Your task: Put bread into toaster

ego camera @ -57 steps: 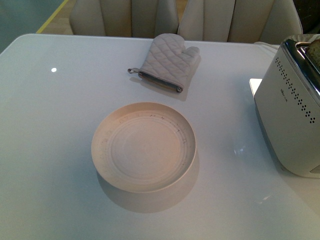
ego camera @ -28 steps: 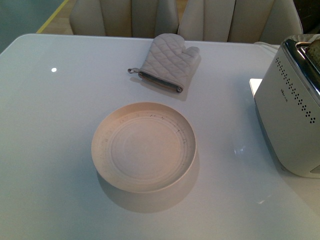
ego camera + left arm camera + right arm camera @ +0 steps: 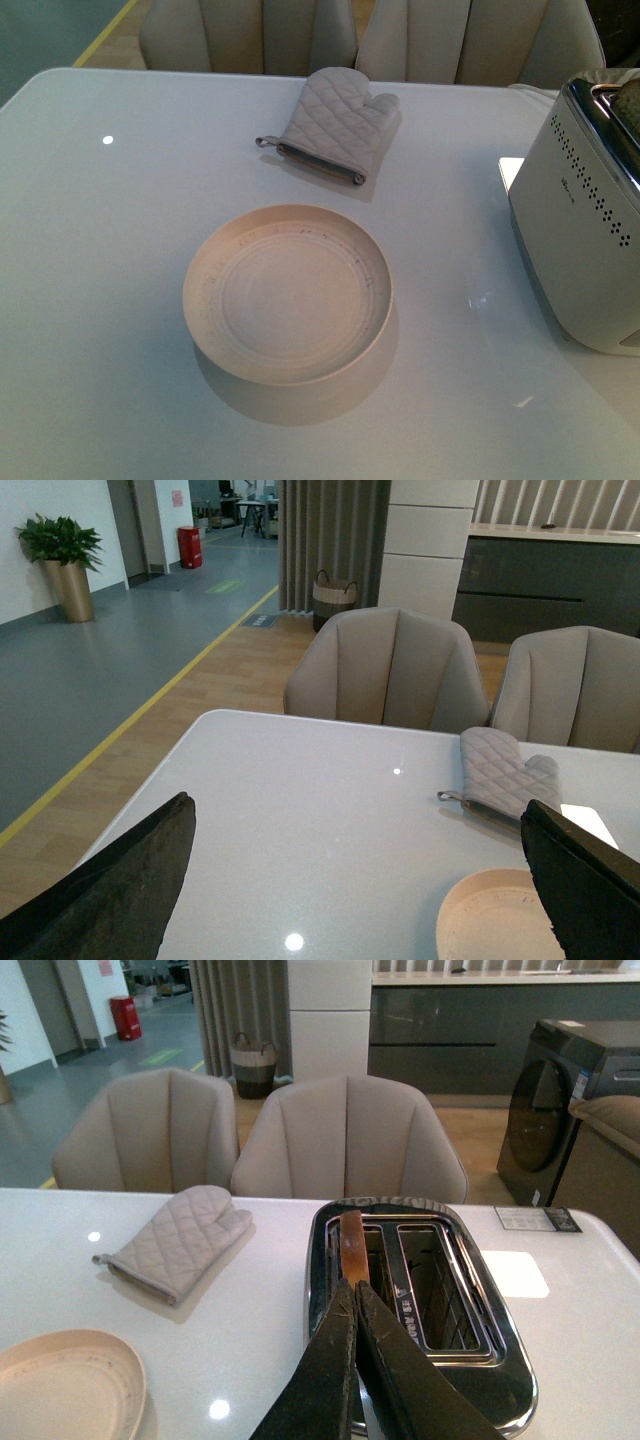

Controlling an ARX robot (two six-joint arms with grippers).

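Note:
The white toaster (image 3: 580, 230) with a chrome top stands at the table's right edge. The bread (image 3: 351, 1245) stands on edge in one toaster (image 3: 500, 1350) slot, its brown crust showing; in the front view only a tan corner of the bread (image 3: 630, 95) peeks out. My right gripper (image 3: 355, 1285) is shut and empty, held level, high above the table on the near side of the toaster. My left gripper (image 3: 355, 802) is open and empty above the table's left side. Neither arm shows in the front view.
A round cream plate (image 3: 290, 210) sits empty at the table's middle; it also shows in the left wrist view (image 3: 500, 920) and the right wrist view (image 3: 60, 1380). A grey quilted oven mitt (image 3: 335, 120) lies behind it. Beige chairs (image 3: 345, 1140) stand along the far edge.

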